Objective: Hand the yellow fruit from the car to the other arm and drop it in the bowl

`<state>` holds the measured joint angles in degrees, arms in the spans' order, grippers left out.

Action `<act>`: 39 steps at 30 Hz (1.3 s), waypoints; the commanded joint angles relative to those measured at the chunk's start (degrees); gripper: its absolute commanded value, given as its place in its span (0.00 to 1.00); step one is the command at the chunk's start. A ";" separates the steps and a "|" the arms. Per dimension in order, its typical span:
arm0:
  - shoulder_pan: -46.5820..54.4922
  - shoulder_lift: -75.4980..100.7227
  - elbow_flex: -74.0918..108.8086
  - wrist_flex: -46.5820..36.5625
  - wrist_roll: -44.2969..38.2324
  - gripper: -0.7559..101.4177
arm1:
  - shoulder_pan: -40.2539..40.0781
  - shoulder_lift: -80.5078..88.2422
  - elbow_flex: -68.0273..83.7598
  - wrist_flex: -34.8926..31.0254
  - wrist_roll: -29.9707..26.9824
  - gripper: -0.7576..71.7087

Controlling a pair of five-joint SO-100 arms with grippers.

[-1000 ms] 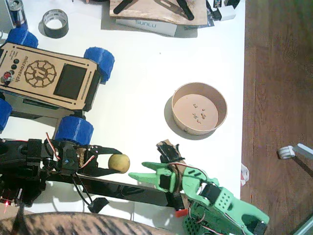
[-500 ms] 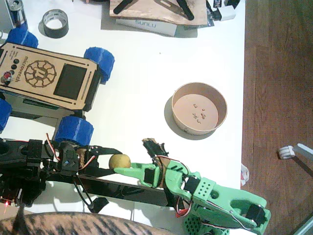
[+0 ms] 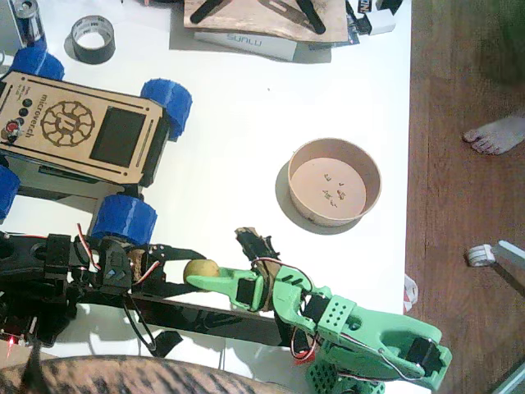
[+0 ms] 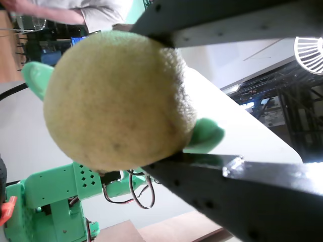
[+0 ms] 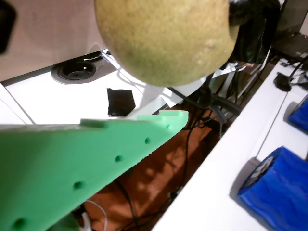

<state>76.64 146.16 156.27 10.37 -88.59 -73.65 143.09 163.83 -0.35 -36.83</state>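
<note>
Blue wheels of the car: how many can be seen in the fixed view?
4: top left, upper middle, left edge, and lower one above the black arm. None seems hidden.

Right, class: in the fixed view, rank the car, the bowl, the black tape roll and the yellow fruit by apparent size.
1. The car, largest, though partly cut off at the left edge.
2. The bowl.
3. The black tape roll.
4. The yellow fruit, smallest.

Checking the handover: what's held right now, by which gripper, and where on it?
The left gripper clamps the yellow fruit across its middle, black fingers on opposite sides. The right gripper is around it, jaws not visibly closed.
</note>
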 commanded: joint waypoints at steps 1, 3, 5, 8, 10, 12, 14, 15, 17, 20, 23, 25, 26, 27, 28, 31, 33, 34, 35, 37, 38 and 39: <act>0.62 0.35 -1.32 -0.88 -0.70 0.01 | 0.00 -0.53 -2.46 -2.99 -0.97 0.45; 0.62 0.35 -1.32 -0.88 -0.70 0.01 | -0.18 -0.53 -2.46 -3.87 -0.62 0.44; 0.62 0.35 -1.32 -0.88 -0.70 0.01 | -0.18 -0.62 -2.55 -4.22 -0.62 0.42; 0.62 0.35 -1.32 -0.88 -0.70 0.01 | -0.18 -0.79 -2.55 -4.83 -2.46 0.33; 0.62 0.35 -1.23 -0.79 -0.70 0.01 | -0.18 -0.53 -2.37 -5.27 -3.52 0.06; 0.62 0.35 -1.23 -0.62 -0.70 0.01 | -0.26 0.18 -2.29 -5.63 -2.46 0.01; 0.62 0.35 -1.23 -0.35 -0.70 0.01 | -0.44 0.53 -2.29 -5.63 -1.32 0.01; 0.62 0.26 -1.23 -0.18 -0.70 0.01 | -0.44 0.70 -2.29 -5.63 -0.70 0.01; 0.62 0.09 -1.23 -0.18 -0.70 0.01 | -0.44 1.05 -2.11 -5.54 -0.26 0.01; 0.62 0.09 -1.23 -0.18 -0.70 0.01 | -0.18 1.23 -1.76 -5.36 0.44 0.01; 0.53 0.09 -1.23 -0.18 -0.70 0.01 | 0.70 1.32 -1.41 -5.36 0.97 0.01; 0.53 0.09 -1.23 -0.18 -0.70 0.01 | 1.41 1.85 -1.23 -4.92 1.05 0.01; 0.53 0.09 -1.23 -0.18 -0.70 0.01 | 1.85 2.29 -1.23 -4.48 1.14 0.01; 0.53 0.09 -1.23 -0.09 -0.70 0.01 | 2.20 2.37 -1.14 -4.22 1.14 0.01; 0.53 0.09 -1.23 0.00 -0.70 0.01 | 2.46 2.55 -1.14 -3.96 1.05 0.01; 0.53 0.09 -1.23 0.44 -0.70 0.18 | 2.90 2.81 -0.79 -3.69 0.88 0.01; 0.53 0.09 -1.23 0.53 -0.70 0.32 | 2.90 2.99 -0.79 -3.08 0.79 0.01; 0.53 0.09 -1.23 0.62 -0.70 0.36 | 2.90 3.16 -0.79 -2.90 0.79 0.01; 0.53 0.18 -1.23 0.70 -0.70 0.39 | 2.90 3.16 -0.79 -2.90 0.79 0.01; 0.53 0.18 -1.23 0.70 -0.70 0.41 | 2.90 3.16 -0.79 -2.81 0.70 0.01; 0.53 0.18 -1.23 0.70 -0.70 0.42 | 2.90 3.25 -0.79 -2.72 0.70 0.01; 0.53 0.18 -1.23 0.70 -0.70 0.42 | 2.90 3.34 -0.79 -2.72 0.88 0.01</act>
<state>76.64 146.07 156.09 10.90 -88.77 -71.72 144.76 163.92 -3.25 -36.47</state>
